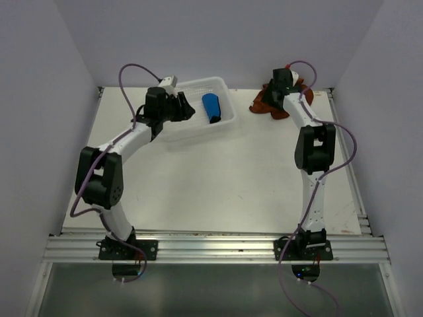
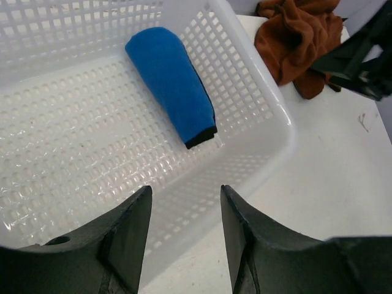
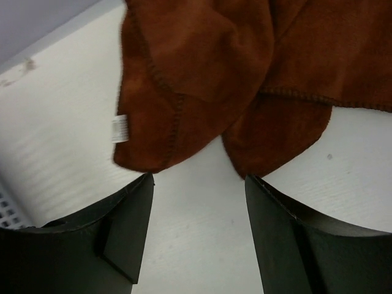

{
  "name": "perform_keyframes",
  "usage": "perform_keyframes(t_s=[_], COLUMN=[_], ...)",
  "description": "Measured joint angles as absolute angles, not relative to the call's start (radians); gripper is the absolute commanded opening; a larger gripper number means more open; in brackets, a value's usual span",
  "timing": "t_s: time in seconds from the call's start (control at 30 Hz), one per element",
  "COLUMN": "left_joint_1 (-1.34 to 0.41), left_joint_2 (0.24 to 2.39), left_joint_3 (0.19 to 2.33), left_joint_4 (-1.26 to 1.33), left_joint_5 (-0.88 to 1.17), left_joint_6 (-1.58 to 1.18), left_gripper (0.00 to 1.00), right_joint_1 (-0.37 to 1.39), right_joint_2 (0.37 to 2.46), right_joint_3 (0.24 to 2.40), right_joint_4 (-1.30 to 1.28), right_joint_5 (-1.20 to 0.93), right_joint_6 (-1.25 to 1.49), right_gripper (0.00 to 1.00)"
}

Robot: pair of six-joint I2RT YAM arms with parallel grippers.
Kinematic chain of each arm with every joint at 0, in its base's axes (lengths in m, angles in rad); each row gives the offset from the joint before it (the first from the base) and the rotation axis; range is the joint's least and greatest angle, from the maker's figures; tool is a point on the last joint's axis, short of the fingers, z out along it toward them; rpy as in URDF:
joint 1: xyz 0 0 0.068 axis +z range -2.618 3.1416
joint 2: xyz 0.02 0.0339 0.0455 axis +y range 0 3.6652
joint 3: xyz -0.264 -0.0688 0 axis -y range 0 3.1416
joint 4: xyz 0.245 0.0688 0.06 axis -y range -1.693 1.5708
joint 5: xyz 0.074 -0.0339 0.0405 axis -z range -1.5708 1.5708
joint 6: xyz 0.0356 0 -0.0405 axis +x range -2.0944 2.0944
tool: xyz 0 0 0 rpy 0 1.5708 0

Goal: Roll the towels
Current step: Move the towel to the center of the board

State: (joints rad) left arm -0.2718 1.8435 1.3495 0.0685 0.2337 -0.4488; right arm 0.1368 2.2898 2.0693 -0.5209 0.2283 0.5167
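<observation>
In the top view the right arm's black wrist (image 1: 284,84) is covering the middle of the crumpled rust-brown cloth towel (image 1: 262,104). The left arm's black wrist (image 1: 164,107) is masking the left end of the white plastic mesh basket (image 1: 223,123). In the right wrist view the towel is running off the top and right edges, and its small white tag (image 3: 119,128) is showing too blurred to read.

No writing, brand, number or sign can be read anywhere. The only label in view is a small white tag (image 3: 119,128) sewn to the edge of the rust-brown towel (image 3: 202,79), just ahead of the right end effector (image 3: 199,179), toward its left finger. Its print is too blurred to read.
</observation>
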Motion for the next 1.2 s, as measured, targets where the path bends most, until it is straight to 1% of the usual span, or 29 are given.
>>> perform_keyframes(t_s=[0.13, 0.27, 0.33, 0.4, 0.43, 0.47, 0.53, 0.57, 0.63, 0.67, 0.77, 0.87, 1.0, 1.1, 1.2], left_joint_1=[-0.29, -0.327, -0.351, -0.376, -0.387, -0.398, -0.419, -0.429, -0.445, -0.451, -0.466, -0.472, -0.472, -0.472, -0.472], left_joint_2=[1.668, 1.538, 1.501, 1.492, 1.495, 1.502, 1.53, 1.547, 1.574, 1.583, 1.584, 1.548, 1.414, 1.287, 1.194], left_joint_3=[1.226, 1.129, 1.066, 1.001, 0.972, 0.948, 0.916, 0.909, 0.901, 0.9, 0.896, 0.87, 0.797, 0.736, 0.674], left_joint_4=[0.067, 0.096, 0.124, 0.142, 0.142, 0.141, 0.138, 0.138, 0.139, 0.139, 0.144, 0.141, 0.122, 0.103, 0.084], left_joint_5=[0.246, 0.286, 0.312, 0.326, 0.33, 0.332, 0.335, 0.337, 0.337, 0.338, 0.336, 0.321, 0.286, 0.244, 0.194], left_joint_6=[-0.421, -0.409, -0.41, -0.411, -0.412, -0.412, -0.418, -0.423, -0.429, -0.433, -0.445, -0.455, -0.464, -0.464, -0.465], left_gripper=[0.53, 0.52, 0.5, 0.49, 0.49, 0.49, 0.48, 0.47, 0.47, 0.47, 0.47, 0.49, 0.51, 0.52, 0.51], right_joint_1=[0.091, 0.059, 0.052, 0.048, 0.048, 0.048, 0.048, 0.048, 0.048, 0.049, 0.047, 0.05, 0.08, 0.155, 0.304], right_joint_2=[2.424, 2.535, 2.566, 2.588, 2.595, 2.6, 2.603, 2.601, 2.579, 2.56, 2.486, 2.354, 2.135, 1.977, 1.799], right_joint_3=[2.13, 2.241, 2.307, 2.337, 2.341, 2.341, 2.335, 2.319, 2.275, 2.239, 2.116, 1.901, 1.588, 1.411, 1.25], right_joint_4=[-0.542, -0.564, -0.568, -0.566, -0.567, -0.569, -0.563, -0.55, -0.521, -0.503, -0.483, -0.445, -0.442, -0.453, -0.448], right_joint_5=[0.247, 0.253, 0.245, 0.244, 0.243, 0.241, 0.238, 0.239, 0.237, 0.233, 0.217, 0.2, 0.196, 0.21, 0.215], right_joint_6=[0.532, 0.543, 0.547, 0.548, 0.547, 0.548, 0.549, 0.55, 0.555, 0.557, 0.566, 0.576, 0.576, 0.573, 0.579], right_gripper=[0.66, 0.67, 0.65, 0.51, 0.42, 0.3, 0.2, 0.11, 0.02, 0.0, 0.0, 0.0, 0.0, 0.0, 0.0])
